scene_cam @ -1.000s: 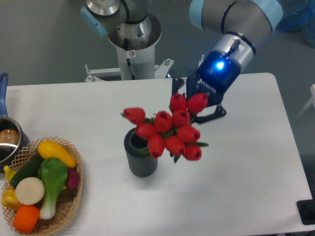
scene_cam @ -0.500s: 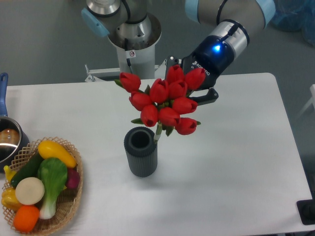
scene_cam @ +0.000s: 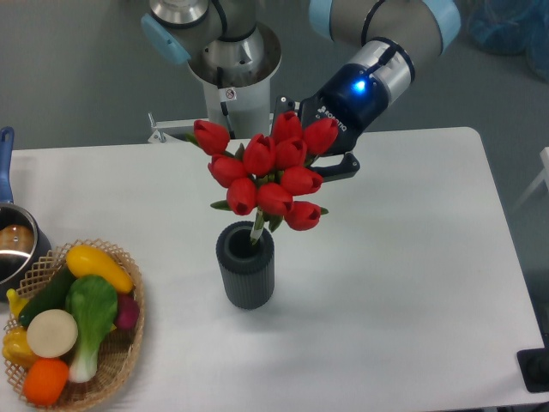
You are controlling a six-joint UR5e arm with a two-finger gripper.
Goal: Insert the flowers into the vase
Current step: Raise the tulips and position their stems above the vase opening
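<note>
The flowers (scene_cam: 266, 172), a bunch of red tulips with closed buds, hang nearly upright over the vase (scene_cam: 246, 276). Their green stems (scene_cam: 256, 227) point down, and the stem ends reach into the vase's round mouth. The vase is a dark grey ribbed cylinder standing upright at the table's middle. My gripper (scene_cam: 324, 161) comes in from the upper right behind the buds and is shut on the bunch. One dark finger (scene_cam: 341, 166) shows to the right of the buds; the rest of the grip is hidden by the flowers.
A wicker basket (scene_cam: 129, 348) of toy vegetables sits at the front left. A steel pot (scene_cam: 13, 245) with a blue handle is at the left edge. The arm's base (scene_cam: 232, 77) stands behind the table. A dark object (scene_cam: 533, 369) sits at the front right corner.
The gripper has carried the flowers back and to the left and turned them upright. The stems, earlier beside the vase, now point into its mouth.
</note>
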